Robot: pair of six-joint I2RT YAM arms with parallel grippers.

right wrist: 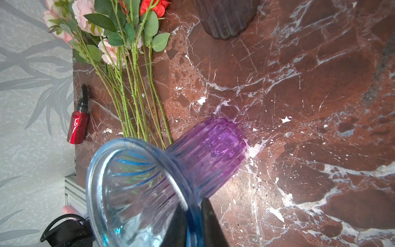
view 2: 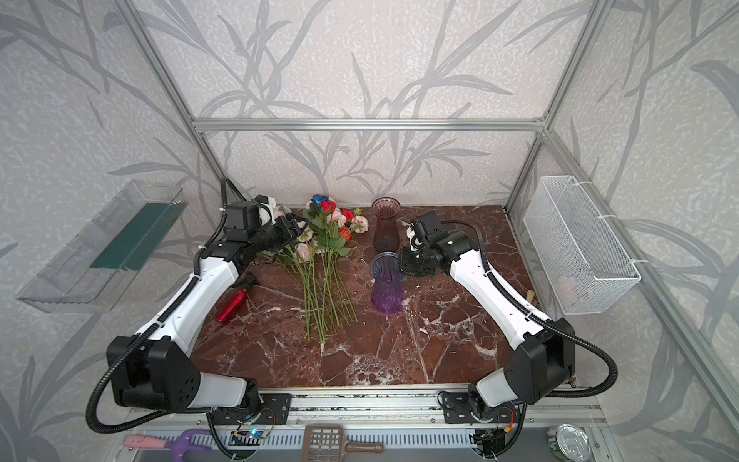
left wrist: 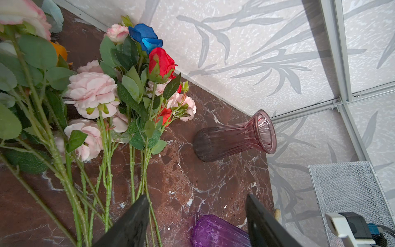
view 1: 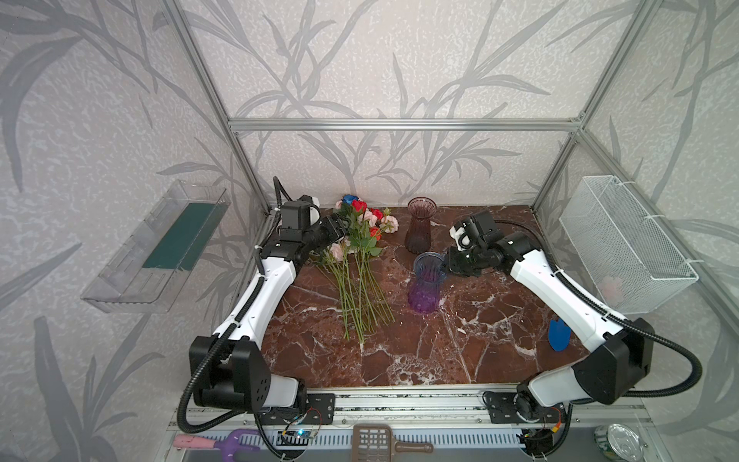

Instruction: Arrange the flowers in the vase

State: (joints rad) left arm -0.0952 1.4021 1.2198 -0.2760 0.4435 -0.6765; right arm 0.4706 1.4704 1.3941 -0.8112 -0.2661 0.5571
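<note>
right tool (right wrist: 195, 206) astride ribbed glass vase (right wrist: 213, 147)

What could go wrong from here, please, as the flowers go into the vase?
1. The right gripper straddles the rim of the blue-purple vase; a sideways pull could tip this tall vase.
2. The left gripper is open beside overlapping stems; closing here may catch several flowers and drag the rest.

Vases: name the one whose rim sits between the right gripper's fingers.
The purple vase with the blue rim, nearer the front; the dark pink vase stands apart behind it.
</note>
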